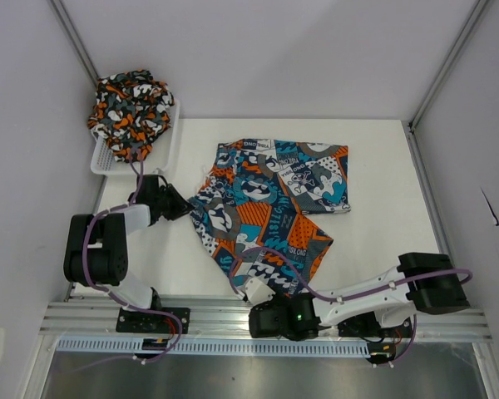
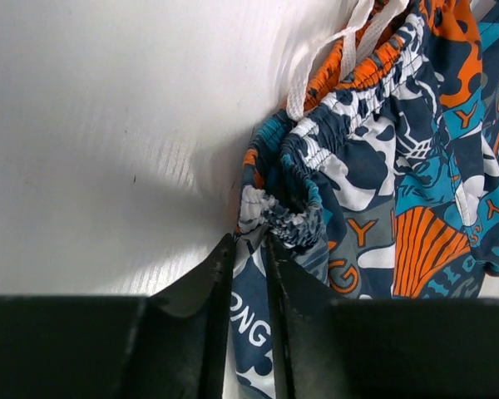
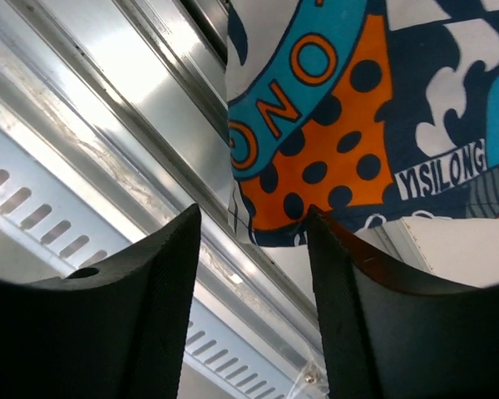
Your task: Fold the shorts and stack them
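The teal-blue, orange and white patchwork shorts (image 1: 270,208) lie partly spread across the middle of the white table (image 1: 382,216). My left gripper (image 1: 185,206) is at their left waistband corner. In the left wrist view this gripper (image 2: 249,241) is shut on a fold of the printed cloth (image 2: 254,324), with the gathered elastic waistband (image 2: 316,158) and a white drawstring (image 2: 349,41) just beyond. My right gripper (image 1: 251,287) is at the shorts' near hem by the table's front edge. Its jaws (image 3: 251,212) stand open, and the hem (image 3: 333,150) only reaches the fingertips. The orange, black and white camouflage shorts (image 1: 129,112) sit bunched in the basket.
A white mesh basket (image 1: 104,162) stands at the far left corner of the table. An aluminium rail (image 1: 233,316) runs along the near edge, right under my right gripper (image 3: 150,166). Enclosure walls close in the left, right and back.
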`<state>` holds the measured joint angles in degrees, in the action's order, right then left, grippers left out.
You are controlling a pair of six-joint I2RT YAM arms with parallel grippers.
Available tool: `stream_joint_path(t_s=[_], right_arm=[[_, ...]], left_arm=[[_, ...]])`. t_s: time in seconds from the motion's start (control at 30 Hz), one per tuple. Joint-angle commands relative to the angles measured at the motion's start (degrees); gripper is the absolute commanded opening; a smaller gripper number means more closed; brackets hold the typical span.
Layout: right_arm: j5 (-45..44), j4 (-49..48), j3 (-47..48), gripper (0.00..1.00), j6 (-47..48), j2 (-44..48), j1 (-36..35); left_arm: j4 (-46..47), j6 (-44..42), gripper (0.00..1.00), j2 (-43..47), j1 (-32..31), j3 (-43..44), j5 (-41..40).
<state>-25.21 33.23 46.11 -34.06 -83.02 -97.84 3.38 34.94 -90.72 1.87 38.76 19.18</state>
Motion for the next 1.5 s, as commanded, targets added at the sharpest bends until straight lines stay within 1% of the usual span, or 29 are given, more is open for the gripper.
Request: stream_joint_path(t_s=[0.0, 0.1, 0.13, 0.2, 0.23, 0.27, 0.3, 0.43, 0.53, 0.57, 0.6, 0.63, 0.7, 0.73, 0.77, 1.0, 1.07, 1.2, 1.27, 1.47], right_arm=[[-0.01, -2.21, 2.23, 0.54, 0.4, -3.19, -0.33], [0.34, -2.91, 2.14, 0.37, 0.14, -4.86, -0.42], [0.34, -2.65, 2.23, 0.25, -0.04, -5.22, -0.51], [-0.01, -2.39, 2.23, 0.15, -0.56, -5.13, -0.94], [-0.27, -2.04, 2.23, 0.07, -0.83, -4.87, -1.64], [-0.54, -1.68, 2.23, 0.02, -1.0, -4.52, -2.08], [-0.8, -1.33, 2.15, 0.0, -1.09, -4.34, -2.44], [-1.5, 0.95, 2.06, 0.0, -2.93, -3.64, -4.54], [-1.6, 1.31, 1.62, 0.0, -3.81, -3.55, -4.81], [-1.42, 1.22, 1.53, 0.0, -3.82, -3.46, -4.9], [-1.42, 1.22, 1.53, 0.0, -3.9, -3.55, -4.9], [-1.42, 1.22, 1.44, 0.0, -4.08, -3.55, -4.9], [-1.42, 0.96, 1.44, 0.0, -4.08, -3.37, -4.99], [-1.42, 0.87, 1.44, 0.0, -4.08, -3.55, -4.9], [-1.42, 0.87, 1.44, 0.0, -4.17, -3.46, -4.9], [-1.07, 0.43, 1.35, 0.0, -4.34, -4.25, -4.9], [-1.07, 0.43, 1.44, 0.0, -4.43, -4.43, -4.73], [-1.07, 0.17, 1.44, 0.0, -4.43, -4.6, -4.73], [-0.98, 0.08, 1.44, 0.0, -4.43, -4.6, -4.64], [-0.98, -0.27, 1.62, 0.0, -4.34, -4.95, -4.64]], left_arm=[[-0.21, -0.57, 0.23, -0.16, -0.2, 2.98, -1.34], [-1.88, -0.75, 0.18, -0.42, 0.15, 4.21, -1.69], [-2.23, -0.75, 0.15, -0.34, 0.33, 4.74, -1.6], [-2.93, -0.75, 0.12, -0.51, 0.85, 5.36, -1.51], [-2.94, -0.84, 0.1, -0.69, 1.2, 5.88, -1.6], [-2.94, -0.92, 0.09, -0.86, 1.64, 6.32, -1.6], [-4.76, -0.92, 0.09, -1.3, 1.91, 6.59, -1.51], [-4.78, -0.75, 0.07, -2.44, 3.66, 7.47, -0.11], [-3.91, -0.31, 0.06, -2.45, 4.37, 6.85, 0.77], [-3.73, -0.31, 0.07, -2.36, 4.46, 6.59, 1.12], [-3.64, -0.31, 0.11, -2.36, 4.55, 6.59, 1.73], [-3.73, -0.31, 0.33, -1.92, 4.55, 5.98, 1.91], [0.64, 0.04, 0.51, -1.22, 4.55, 5.01, 3.57], [1.45, 0.13, 0.62, -0.35, 4.55, 3.61, 3.76], [1.81, 0.22, 0.65, 0.1, 4.63, 3.43, 3.76], [4.18, 0.48, 0.72, 1.68, 5.34, 2.46, 6.13], [4.44, 1.35, 0.73, 1.6, 5.16, 1.93, 7.36], [5.58, 2.32, 0.75, 2.12, 4.64, 0.09, 7.19], [7.42, 3.03, 0.76, 2.3, 4.2, -1.58, 7.19], [10.15, 4.52, 0.74, -0.86, 2.35, -1.32, 7.01]])
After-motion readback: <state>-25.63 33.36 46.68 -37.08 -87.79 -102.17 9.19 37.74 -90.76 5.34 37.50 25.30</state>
